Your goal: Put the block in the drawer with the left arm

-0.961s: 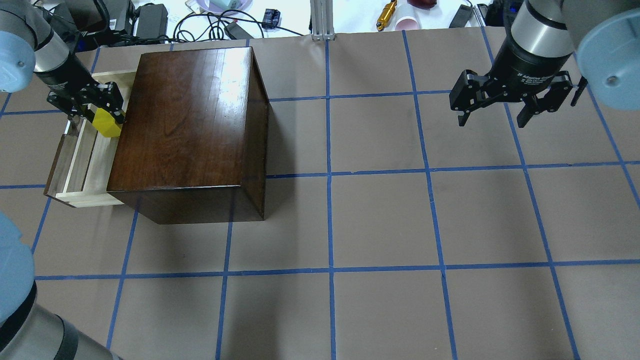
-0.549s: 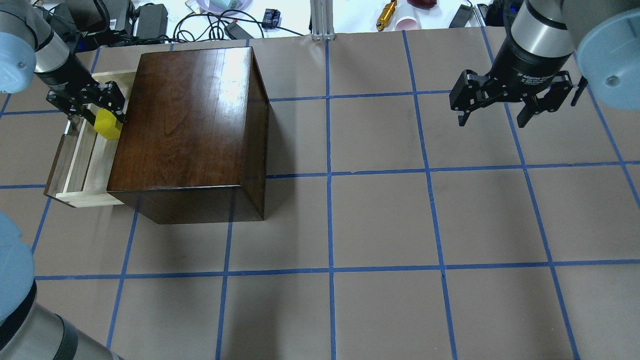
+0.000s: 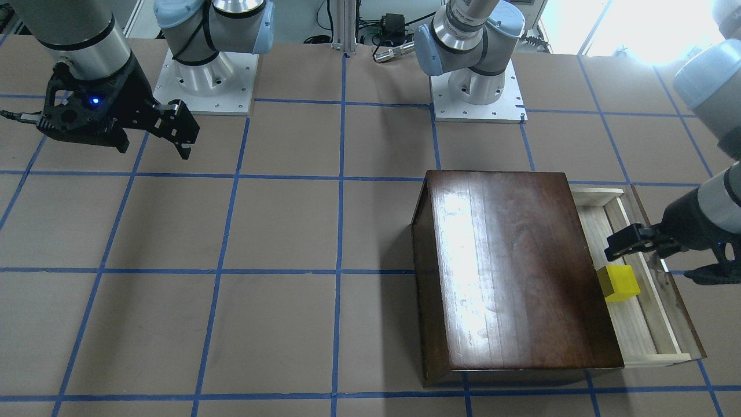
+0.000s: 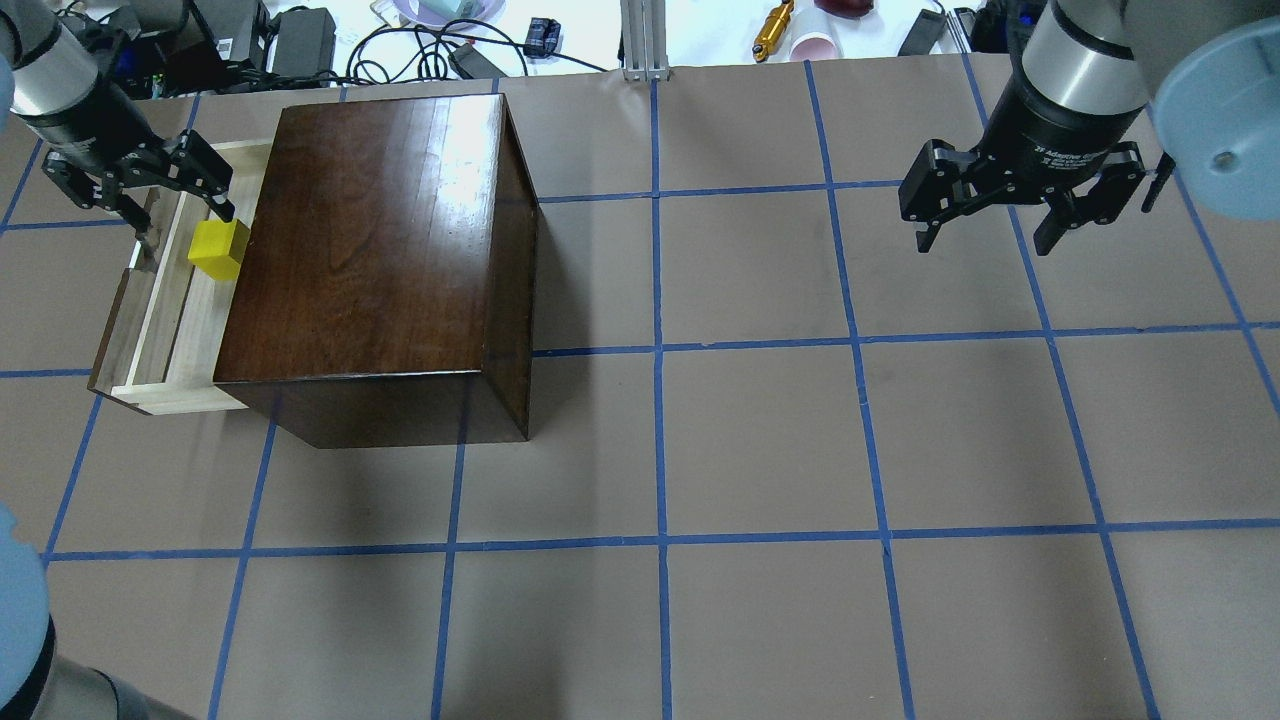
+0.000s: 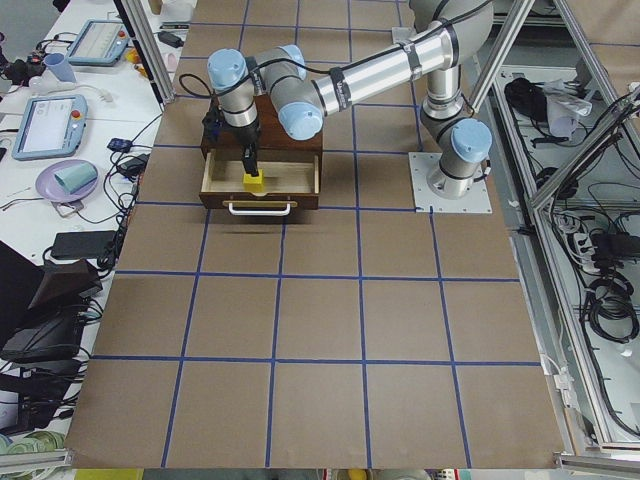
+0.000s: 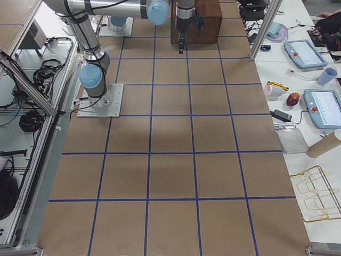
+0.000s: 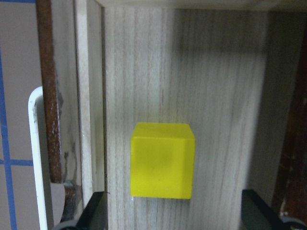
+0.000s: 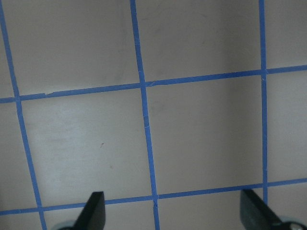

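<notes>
The yellow block (image 4: 218,249) lies on the floor of the pulled-out drawer (image 4: 170,330), close to the dark brown cabinet (image 4: 380,240). It touches nothing else. My left gripper (image 4: 182,220) is open and empty, just above the block at the drawer's far end. In the left wrist view the block (image 7: 163,160) sits on the pale wood (image 7: 216,86) between my spread fingertips (image 7: 96,213). In the front view the block (image 3: 619,283) lies just below the left gripper (image 3: 634,258). My right gripper (image 4: 985,240) is open and empty, high over the table's far right.
The drawer's white handle (image 7: 36,158) sticks out on its dark front panel. Cables, power bricks and small items (image 4: 300,35) lie beyond the far table edge. The right wrist view shows only brown paper with blue tape lines (image 8: 144,124).
My left gripper opened, let go of the block, and drew up. The block now rests on the drawer floor. The right arm has not moved.
</notes>
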You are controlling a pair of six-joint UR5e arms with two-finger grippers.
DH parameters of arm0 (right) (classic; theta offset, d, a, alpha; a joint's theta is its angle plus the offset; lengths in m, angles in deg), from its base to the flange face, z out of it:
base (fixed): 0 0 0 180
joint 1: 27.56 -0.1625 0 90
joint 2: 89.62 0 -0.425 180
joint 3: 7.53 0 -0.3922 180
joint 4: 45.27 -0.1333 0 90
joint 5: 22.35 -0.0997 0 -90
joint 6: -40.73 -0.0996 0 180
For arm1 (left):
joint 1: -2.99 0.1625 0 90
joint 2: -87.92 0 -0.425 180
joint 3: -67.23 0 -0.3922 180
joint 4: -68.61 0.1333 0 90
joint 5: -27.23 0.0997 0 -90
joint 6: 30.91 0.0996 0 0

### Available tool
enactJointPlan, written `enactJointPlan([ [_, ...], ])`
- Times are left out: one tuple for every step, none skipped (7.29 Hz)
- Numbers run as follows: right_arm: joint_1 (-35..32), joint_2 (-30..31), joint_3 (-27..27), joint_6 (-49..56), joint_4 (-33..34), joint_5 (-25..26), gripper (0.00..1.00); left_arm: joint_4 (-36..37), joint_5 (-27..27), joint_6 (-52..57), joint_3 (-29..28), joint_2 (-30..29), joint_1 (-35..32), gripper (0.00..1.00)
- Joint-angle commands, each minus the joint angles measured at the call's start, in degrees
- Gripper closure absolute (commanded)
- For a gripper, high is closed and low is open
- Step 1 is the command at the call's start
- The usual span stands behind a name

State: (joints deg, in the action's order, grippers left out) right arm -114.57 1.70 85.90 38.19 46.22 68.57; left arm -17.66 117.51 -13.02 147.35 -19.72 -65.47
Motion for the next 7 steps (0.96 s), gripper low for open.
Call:
enactJointPlan([
  [0.0,0.0,0.0,0.0,0.0,0.0,0.00,-9.4,0.2,-0.5,-3.0,5.9,-0.4,0.00],
  [0.0,0.0,0.0,0.0,0.0,0.0,0.00,-10.8,0.2,-0.6,-2.5,8.9,-1.6,0.00],
  [0.0,0.0,0.0,0.0,0.0,0.0,0.00,-10.8,0.2,-1.4,-2.2,11.1,-3.9,0.00],
  [0.0,0.0,0.0,0.0,0.0,0.0,0.00,-10.9,0.4,-4.8,-2.0,12.4,-6.9,0.00],
  [0.0,0.0,0.1,0.0,0.0,0.0,0.00,-10.8,0.8,-7.7,-1.5,12.6,-9.2,0.00],
  [0.0,0.0,0.0,0.0,0.0,0.0,0.00,-10.8,0.8,-10.6,-0.9,13.2,-11.2,0.00],
  [0.0,0.0,0.0,0.0,0.0,0.0,0.00,-10.8,0.6,-13.4,-0.4,13.2,-13.7,0.00],
])
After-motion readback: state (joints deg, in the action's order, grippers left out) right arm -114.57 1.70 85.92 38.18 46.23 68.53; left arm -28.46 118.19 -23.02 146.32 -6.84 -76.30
